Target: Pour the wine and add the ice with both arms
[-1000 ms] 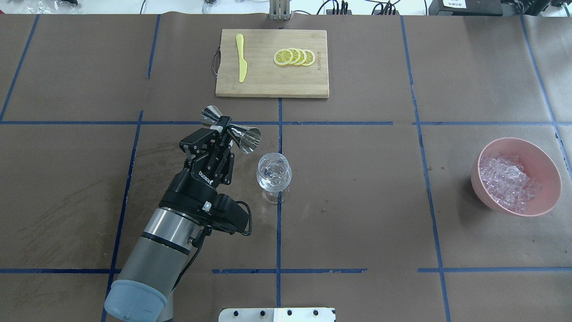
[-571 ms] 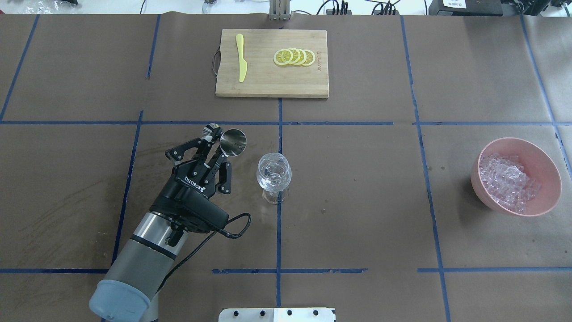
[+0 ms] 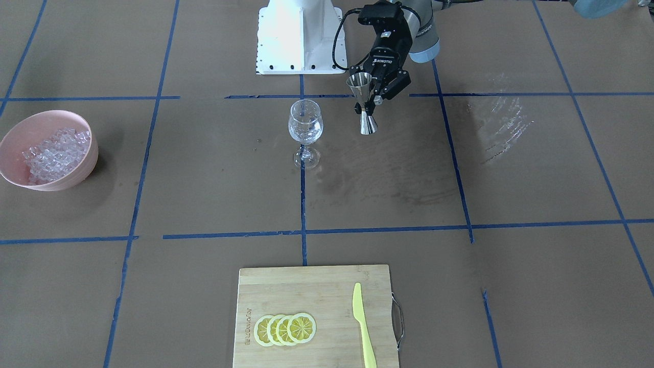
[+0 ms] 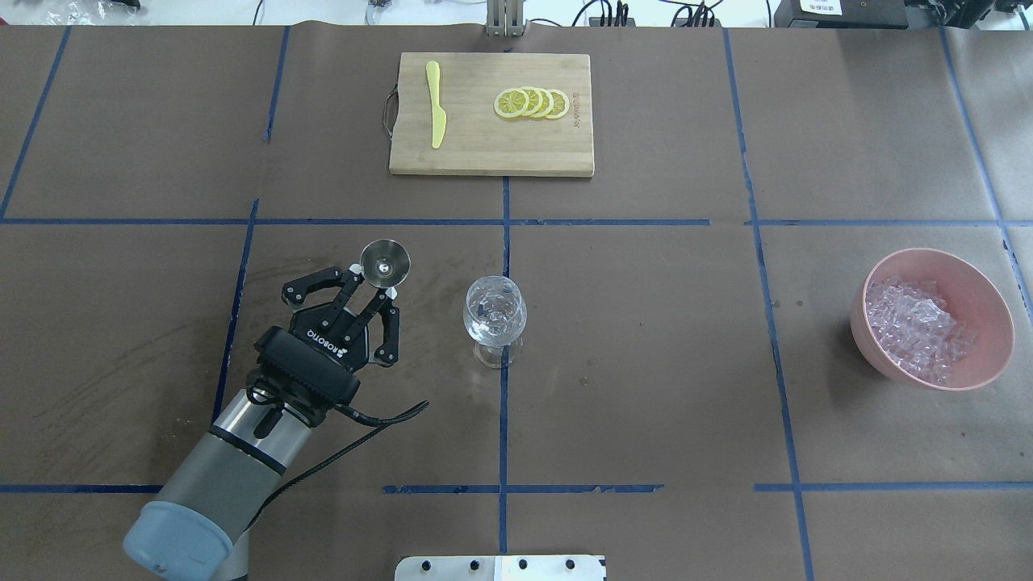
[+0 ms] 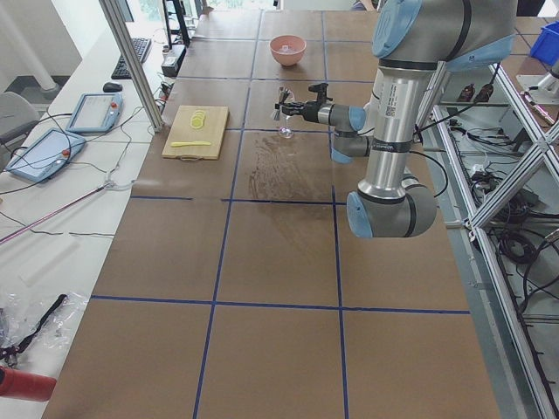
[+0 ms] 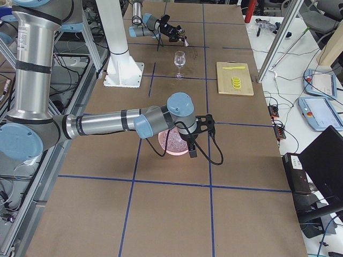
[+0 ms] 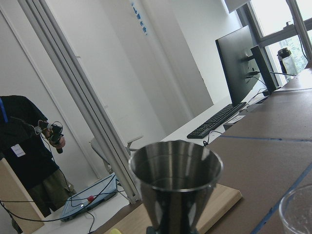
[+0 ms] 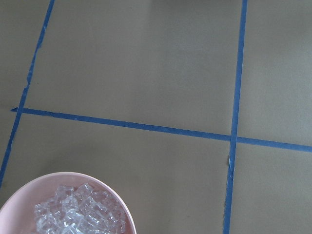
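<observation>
Front view: "ROBOTIQ" was read on the left gripper (image 3: 369,104), clamped on the jigger (image 3: 367,124) beside the glass (image 3: 305,122). Overhead: the jigger, tipped a second ago, was seen upright and drawn back. Right-side view alone: the right gripper (image 6: 193,145) was shown over the ice (image 6: 174,144) in its bowl (image 6: 172,153); it was open and empty.

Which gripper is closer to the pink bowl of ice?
Right. The right gripper hangs just above the pink bowl at its edge; the left gripper, jaws shut on the jigger, is beside the wine glass, far across the table.
</observation>
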Robot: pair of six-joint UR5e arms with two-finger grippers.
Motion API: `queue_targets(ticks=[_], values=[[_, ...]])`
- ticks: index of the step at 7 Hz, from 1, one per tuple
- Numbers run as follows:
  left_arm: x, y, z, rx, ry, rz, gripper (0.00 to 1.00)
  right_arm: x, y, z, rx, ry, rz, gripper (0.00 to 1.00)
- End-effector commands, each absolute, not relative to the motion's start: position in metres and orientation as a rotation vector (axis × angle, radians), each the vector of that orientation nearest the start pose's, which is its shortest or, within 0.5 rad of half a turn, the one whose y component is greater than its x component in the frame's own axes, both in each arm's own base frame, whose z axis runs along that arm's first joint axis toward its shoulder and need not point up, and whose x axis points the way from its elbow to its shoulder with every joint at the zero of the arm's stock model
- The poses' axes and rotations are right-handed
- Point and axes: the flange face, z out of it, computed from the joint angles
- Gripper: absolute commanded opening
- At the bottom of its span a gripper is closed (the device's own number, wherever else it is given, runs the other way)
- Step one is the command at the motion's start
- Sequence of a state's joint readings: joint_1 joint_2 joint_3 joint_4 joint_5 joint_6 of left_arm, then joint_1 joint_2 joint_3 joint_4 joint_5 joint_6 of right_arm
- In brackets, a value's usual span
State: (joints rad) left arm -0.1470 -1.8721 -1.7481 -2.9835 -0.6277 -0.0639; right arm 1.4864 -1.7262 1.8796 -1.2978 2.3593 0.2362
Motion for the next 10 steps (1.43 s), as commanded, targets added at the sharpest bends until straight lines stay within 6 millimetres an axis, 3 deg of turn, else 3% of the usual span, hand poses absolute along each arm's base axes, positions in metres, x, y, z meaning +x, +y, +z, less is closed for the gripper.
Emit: queue_targets(ticks=[1,4,8,10], values=[[0.449,-0.285,0.313,1.581,0.672,0.113,0.00,0.025,-0.444,0.546,0.272,-0.829,-0.026,1.00],[0.427,-0.282,0.371,1.427,0.850,0.076,0.00,0.026,-0.441,0.550,0.265,-0.829,-0.023,1.00],[0.369,-0.275,0.459,1.165,1.087,-0.171,0.00,0.026,-0.440,0.550,0.265,-0.829,-0.023,1.00],[0.372,-0.276,0.485,1.147,1.050,-0.182,0.00,0.026,-0.440,0.549,0.267,-0.829,-0.024,1.00]])
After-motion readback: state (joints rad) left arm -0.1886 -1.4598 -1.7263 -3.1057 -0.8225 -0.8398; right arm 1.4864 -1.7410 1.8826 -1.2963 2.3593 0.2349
